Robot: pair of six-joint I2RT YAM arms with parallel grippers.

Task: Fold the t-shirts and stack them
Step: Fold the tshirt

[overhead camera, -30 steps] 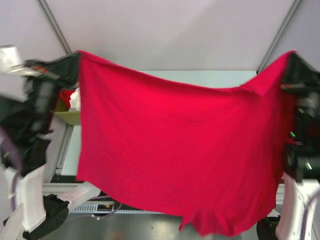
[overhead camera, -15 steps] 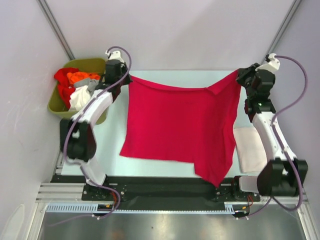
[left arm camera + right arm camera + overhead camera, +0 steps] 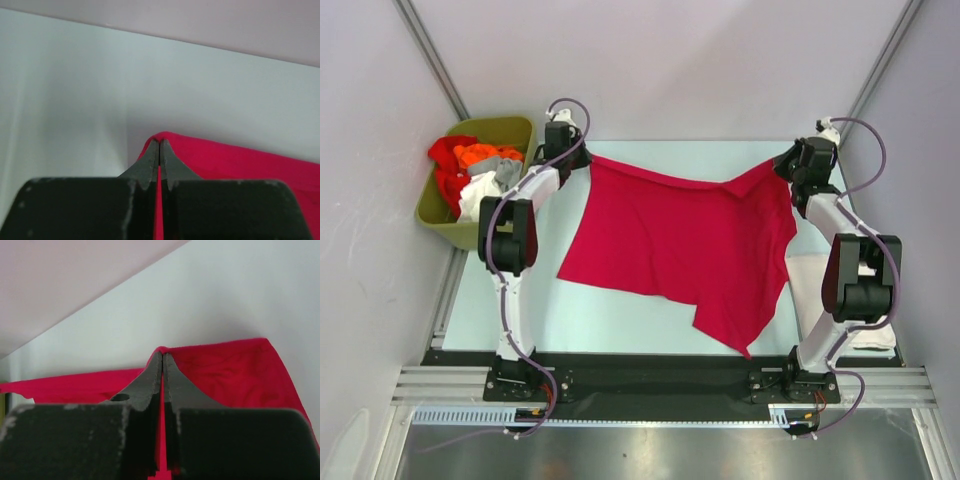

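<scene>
A crimson-red t-shirt (image 3: 680,245) lies spread across the middle of the table, its near edge crumpled. My left gripper (image 3: 583,157) is shut on its far left corner; the left wrist view shows red cloth (image 3: 235,160) pinched between the closed fingertips (image 3: 159,143). My right gripper (image 3: 782,163) is shut on the far right corner; the right wrist view shows the cloth (image 3: 230,370) clamped in the closed tips (image 3: 162,356). An off-white folded t-shirt (image 3: 815,295) lies at the right, partly hidden by the right arm.
An olive-green bin (image 3: 510,128) at the far left holds red, orange, grey and white shirts (image 3: 470,175). The table's near edge meets a black rail (image 3: 650,375). Both arms stretch toward the far edge of the table.
The red shirt was held high near the camera; both grippers have carried it down and away, and it now lies on the table, with the arms stretched further toward the back.
</scene>
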